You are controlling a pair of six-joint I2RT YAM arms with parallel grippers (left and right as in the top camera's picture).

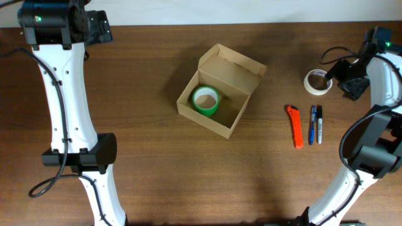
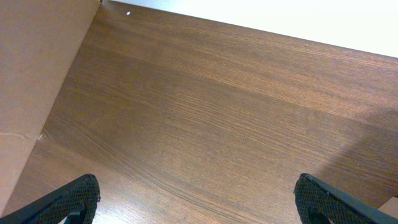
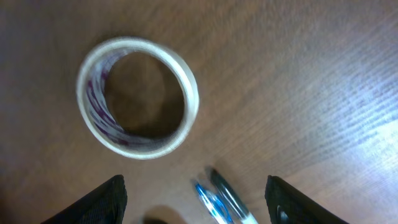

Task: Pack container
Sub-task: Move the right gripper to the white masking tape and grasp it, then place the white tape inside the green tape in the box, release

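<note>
We see the container (image 1: pixel 233 76), a small plain tan cardboard box, sitting near the middle of the table, a little toward 12 o'clock. It is turned askew to the table edges and stands open. Its hinged flap lid is raised on the side facing 1 o'clock. Inside, a green tape roll (image 1: pixel 206 100) lies flat toward the 9 o'clock side.

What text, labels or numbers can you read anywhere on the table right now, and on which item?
No text can be read.
white tape roll: purple print inside the core, too blurred to read.
blue pen and black pen: barrel markings too small to read.
container, green tape roll, orange cutter: no markings visible.
</note>
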